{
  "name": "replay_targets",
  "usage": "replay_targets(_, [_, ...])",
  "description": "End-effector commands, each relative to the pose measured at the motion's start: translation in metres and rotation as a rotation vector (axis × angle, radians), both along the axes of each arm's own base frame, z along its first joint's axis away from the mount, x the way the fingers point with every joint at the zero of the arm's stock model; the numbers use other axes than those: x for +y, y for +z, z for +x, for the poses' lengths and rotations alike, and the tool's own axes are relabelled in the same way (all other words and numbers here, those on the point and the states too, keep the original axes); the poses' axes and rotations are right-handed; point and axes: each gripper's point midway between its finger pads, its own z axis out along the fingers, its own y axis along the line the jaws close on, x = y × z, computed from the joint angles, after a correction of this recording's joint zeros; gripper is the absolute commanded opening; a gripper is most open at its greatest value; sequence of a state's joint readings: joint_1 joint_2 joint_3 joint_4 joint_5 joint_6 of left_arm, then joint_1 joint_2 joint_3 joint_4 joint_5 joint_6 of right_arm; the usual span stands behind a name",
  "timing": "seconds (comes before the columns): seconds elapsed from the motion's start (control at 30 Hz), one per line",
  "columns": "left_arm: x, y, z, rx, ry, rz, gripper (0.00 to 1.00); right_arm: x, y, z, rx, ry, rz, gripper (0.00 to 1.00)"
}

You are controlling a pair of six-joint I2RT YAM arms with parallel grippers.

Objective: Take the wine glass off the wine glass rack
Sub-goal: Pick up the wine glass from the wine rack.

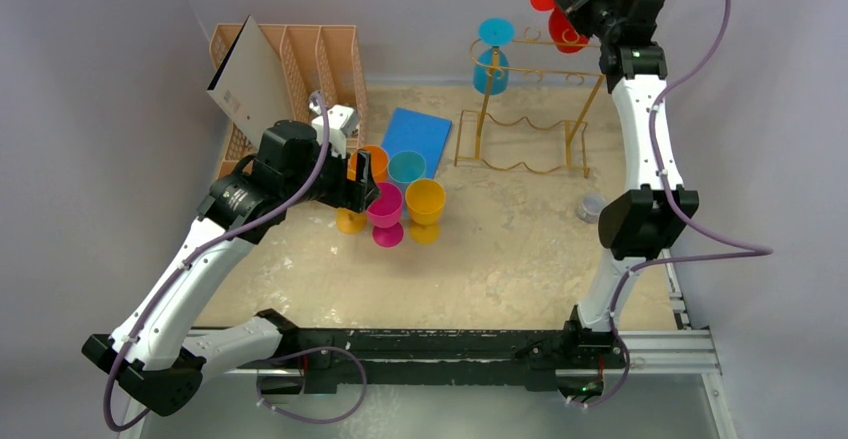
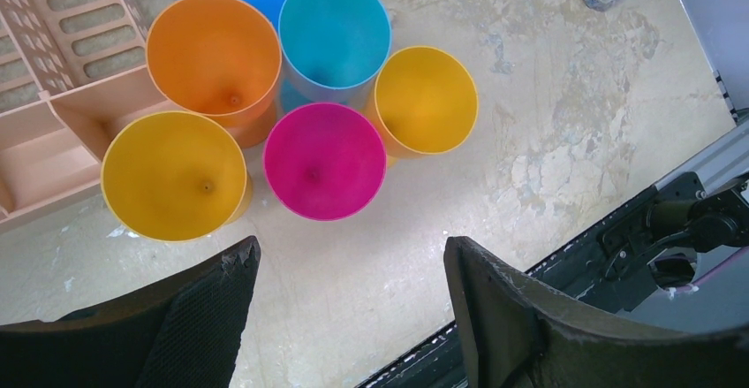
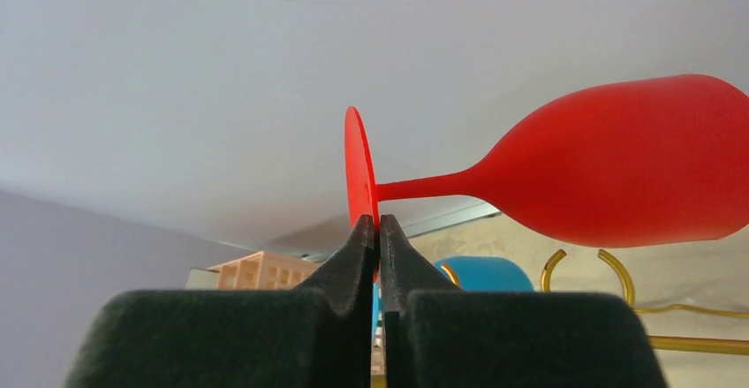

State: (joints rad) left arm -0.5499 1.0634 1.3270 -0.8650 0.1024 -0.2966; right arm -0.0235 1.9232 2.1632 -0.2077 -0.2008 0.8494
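The right gripper (image 3: 378,226) clamps the red wine glass (image 3: 618,171) by its foot, keeping it just behind the top rail of the wine glass rack (image 1: 530,111); the left gripper (image 2: 351,255) gapes empty.

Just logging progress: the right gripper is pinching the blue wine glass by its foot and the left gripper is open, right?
Wrong colour: the right wrist view shows the right gripper pinching the red wine glass by its foot. The left gripper is open.
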Motion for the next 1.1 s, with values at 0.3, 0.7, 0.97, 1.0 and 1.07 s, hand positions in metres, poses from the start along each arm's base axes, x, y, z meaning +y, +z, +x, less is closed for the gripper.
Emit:
replay_targets(0.3, [-0.003, 0.003, 0.000, 0.005, -0.002, -0.027, 0.75, -0.036, 0.044, -0.027, -0.103, -0.074, -0.390, 0.00])
replay_targets(0.7, [-0.008, -0.002, 0.002, 0.023, -0.011, -0.039, 0.75, -0.065, 0.043, -0.048, -0.091, -0.143, -0.532, 0.00])
replay_targets(0.97, [-0.012, -0.003, 0.004, 0.027, -0.020, -0.045, 0.75, -0.068, 0.044, -0.062, -0.093, -0.140, -0.606, 0.00])
replay_targets(1.0, [-0.013, -0.003, 0.004, 0.028, -0.022, -0.047, 0.75, -0.069, 0.046, -0.065, -0.095, -0.143, -0.612, 0.00])
replay_targets(1.07, [-0.014, -0.003, 0.004, 0.029, -0.025, -0.051, 0.75, -0.069, 0.047, -0.070, -0.099, -0.144, -0.619, 0.00])
